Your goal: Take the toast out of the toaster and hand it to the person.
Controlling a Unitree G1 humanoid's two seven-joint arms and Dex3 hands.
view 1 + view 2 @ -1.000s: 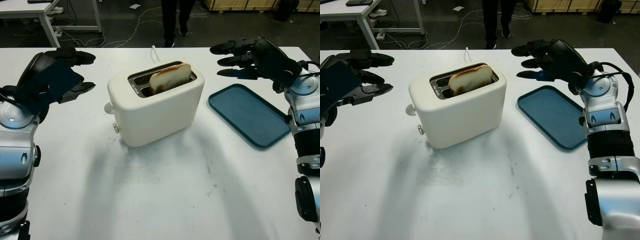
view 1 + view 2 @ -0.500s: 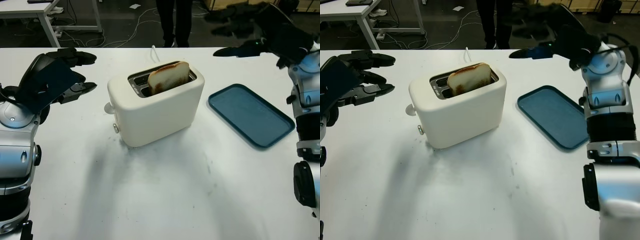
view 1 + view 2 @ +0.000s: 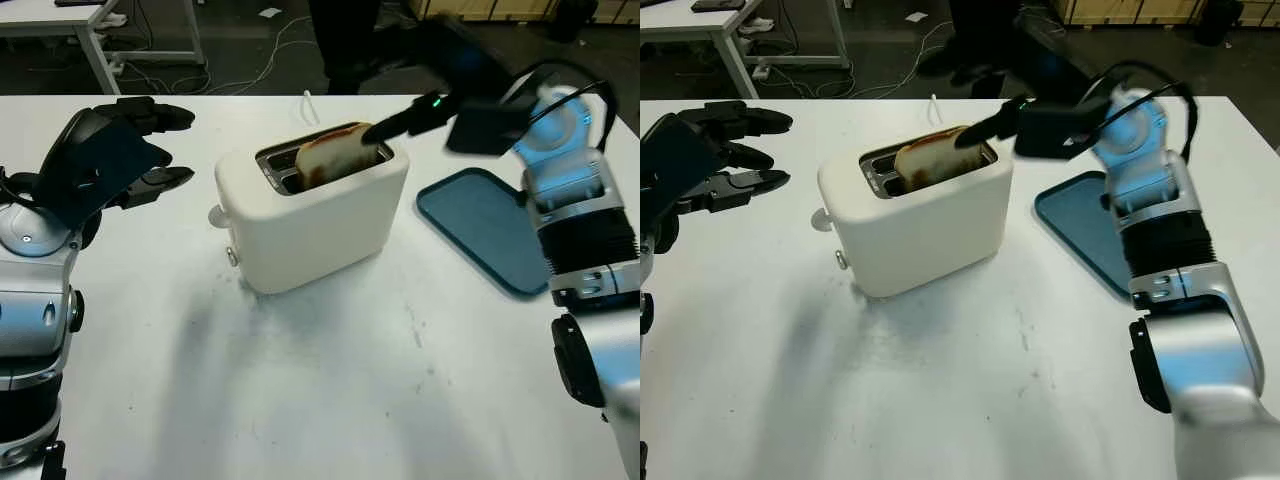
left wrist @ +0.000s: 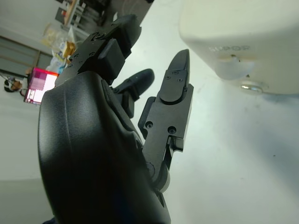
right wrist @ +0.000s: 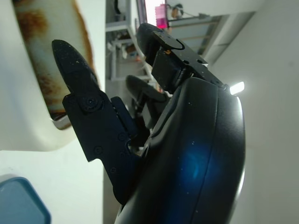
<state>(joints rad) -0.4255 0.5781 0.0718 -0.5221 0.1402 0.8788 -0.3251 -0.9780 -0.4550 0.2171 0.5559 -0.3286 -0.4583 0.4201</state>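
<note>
Right hand [image 3: 425, 75] open, holding nothing, blurred above toaster [image 3: 315, 215], one fingertip just beside toast [image 3: 335, 152]. Toast sits in slot, lower part hidden. Left hand [image 3: 120, 150] open, parked at the table's [image 3: 320, 400] left.

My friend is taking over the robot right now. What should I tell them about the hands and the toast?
Right hand: open, holding nothing, up above the toaster with a fingertip right by the toast's right end.
Left hand: open and idle, over the table on the robot's left of the toaster.
Toast: standing in the toaster slot, top poking out.
Blue tray: on the table to the right of the toaster.
Person: standing past the table's far edge.
Done: nothing grasped so far.
Left: grip the toast, lift it out, hand it to the person.
</note>
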